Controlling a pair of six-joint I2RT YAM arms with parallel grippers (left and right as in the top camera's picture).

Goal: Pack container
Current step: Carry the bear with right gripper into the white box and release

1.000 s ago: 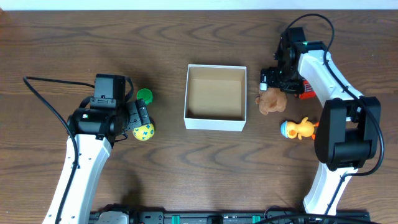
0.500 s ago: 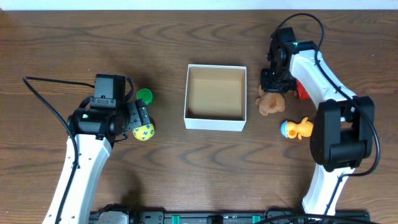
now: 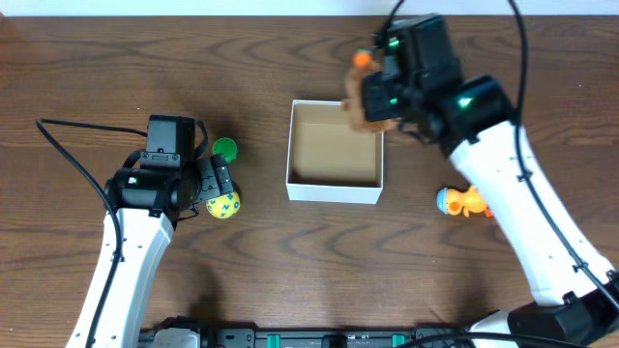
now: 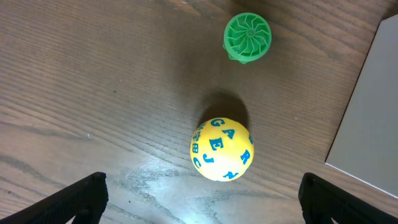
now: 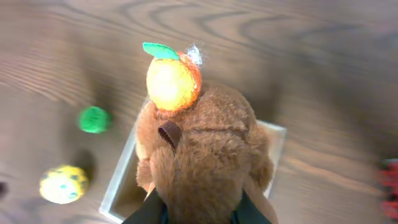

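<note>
The right end effector [image 5: 199,214], fingers largely cut off, is clamped on a blurred brown plush bear [image 5: 205,143], which hides most of the container [image 3: 334,192] below. The left end effector [image 4: 205,193] stands apart around a yellow letter ball [image 4: 222,149].

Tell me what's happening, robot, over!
Right claw shut on brown teddy, over container's far right corner. Left claw open above yellow letter ball. Container looks empty, teddy partly blocking it.
</note>
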